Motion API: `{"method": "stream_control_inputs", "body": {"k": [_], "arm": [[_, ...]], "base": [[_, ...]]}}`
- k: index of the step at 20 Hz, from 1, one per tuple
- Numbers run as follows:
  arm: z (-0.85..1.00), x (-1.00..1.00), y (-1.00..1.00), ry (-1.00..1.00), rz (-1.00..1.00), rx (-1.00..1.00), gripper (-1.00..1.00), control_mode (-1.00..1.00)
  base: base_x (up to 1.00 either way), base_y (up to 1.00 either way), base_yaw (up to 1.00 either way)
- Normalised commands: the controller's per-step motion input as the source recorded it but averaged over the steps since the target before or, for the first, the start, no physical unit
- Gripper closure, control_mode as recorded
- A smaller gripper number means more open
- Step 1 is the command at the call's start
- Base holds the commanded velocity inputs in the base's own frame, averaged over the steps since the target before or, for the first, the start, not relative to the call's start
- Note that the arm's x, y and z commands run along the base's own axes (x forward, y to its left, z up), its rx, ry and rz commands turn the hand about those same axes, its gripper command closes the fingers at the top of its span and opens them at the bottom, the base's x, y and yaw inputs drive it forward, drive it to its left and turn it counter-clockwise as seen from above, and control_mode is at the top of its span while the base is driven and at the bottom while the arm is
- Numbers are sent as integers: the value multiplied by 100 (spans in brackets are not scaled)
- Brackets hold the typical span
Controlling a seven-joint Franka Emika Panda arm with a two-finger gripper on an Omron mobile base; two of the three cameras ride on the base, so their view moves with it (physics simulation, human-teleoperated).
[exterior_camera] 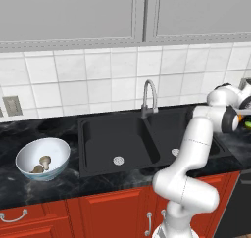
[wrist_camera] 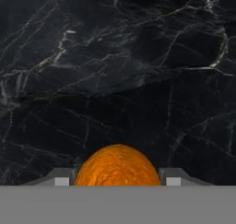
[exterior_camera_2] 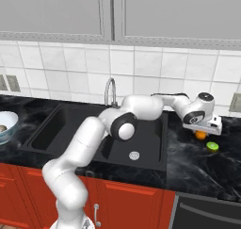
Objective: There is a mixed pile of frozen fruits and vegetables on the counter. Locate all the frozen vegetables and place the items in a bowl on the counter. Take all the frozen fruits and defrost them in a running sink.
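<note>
The orange frozen fruit point(wrist_camera: 117, 165) sits between my two fingertips point(wrist_camera: 62, 178), touching both, so my gripper point(exterior_camera_2: 202, 132) is shut on it. It is low over the black counter point(exterior_camera_2: 197, 162), right of the sink point(exterior_camera_2: 94, 134). The lime green fruit point(exterior_camera_2: 212, 146) lies on the counter just right of the orange one point(exterior_camera_2: 201, 134). In the left base view the gripper point(exterior_camera: 240, 115) is at the far right edge, by the orange fruit point(exterior_camera: 238, 118). Left of the sink point(exterior_camera: 117, 139), the white bowl point(exterior_camera: 29, 151) holds two tan frozen vegetables point(exterior_camera: 41, 164).
A curved silver faucet point(exterior_camera: 149, 97) rises behind the divider of the double sink. My arm reaches across the right basin. A tiled wall and grey upper cabinets back the counter. Red cabinet fronts run below.
</note>
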Motion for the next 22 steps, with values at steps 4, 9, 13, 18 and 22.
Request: {"method": "stream_control_inputs", "body": {"k": [4,9,13,18,22], "arm": [[29,-22,54,0,0,0,100,-100],[13,-40,57,0,0,0,100,-100],[14,-64,59,0,0,0,100,-100],[19,-68,58,0,0,0,100,-100],[22,-58,59,1,0,-2,100,-100]], "base": [[0,0,0],[0,0,0],[0,0,0],[0,0,0],[0,0,0]]}}
